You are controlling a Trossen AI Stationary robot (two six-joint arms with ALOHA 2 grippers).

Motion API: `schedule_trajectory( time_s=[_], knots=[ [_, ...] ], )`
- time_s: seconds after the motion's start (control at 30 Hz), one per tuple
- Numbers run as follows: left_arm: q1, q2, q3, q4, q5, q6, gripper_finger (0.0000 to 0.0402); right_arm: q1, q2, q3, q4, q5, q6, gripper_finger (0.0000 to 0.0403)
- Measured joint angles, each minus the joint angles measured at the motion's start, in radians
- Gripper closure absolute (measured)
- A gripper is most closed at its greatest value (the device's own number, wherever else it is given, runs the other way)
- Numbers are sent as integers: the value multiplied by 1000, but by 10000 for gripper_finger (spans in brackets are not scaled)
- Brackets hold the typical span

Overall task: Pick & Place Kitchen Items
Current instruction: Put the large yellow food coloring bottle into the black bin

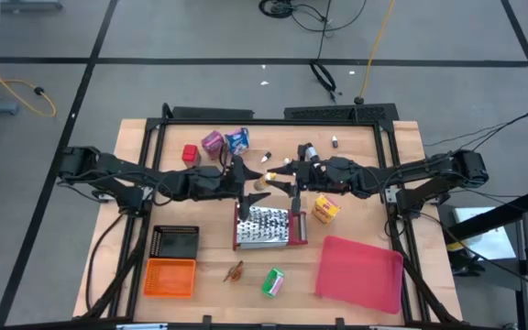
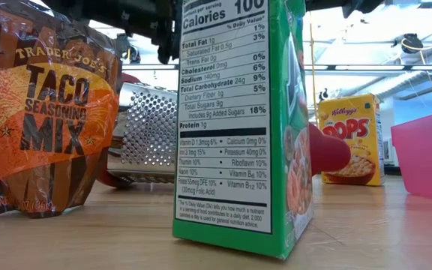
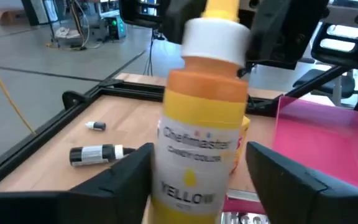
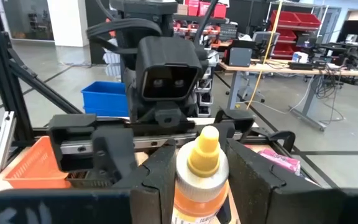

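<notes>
Yellow food-colour bottle (image 3: 197, 124) grasped by right hand (image 4: 199, 177), between parted left hand (image 3: 197, 180), above grater (image 1: 266, 226).

The yellow bottle (image 3: 199, 118) is blurry up top, and its bottom is cut off by the picture's edge. The taco mix packet (image 2: 40, 112) and green box (image 2: 238, 120) hide most of the grater (image 2: 148, 135). The tiny bottles (image 1: 335, 141) are too small to read.
</notes>
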Motion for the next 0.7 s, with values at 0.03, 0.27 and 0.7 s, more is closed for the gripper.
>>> schedule_trajectory(
  time_s=[0.03,0.27,0.7],
  knots=[
    [2,0,0,8,7,0,175,0,-1,0,0,-1,0,295],
    [16,0,0,12,49,0,296,0,-1,1,-11,-2,4,295],
    [-6,-1,0,-9,45,-13,312,0,-1,1,-57,0,-2,207]
  ],
)
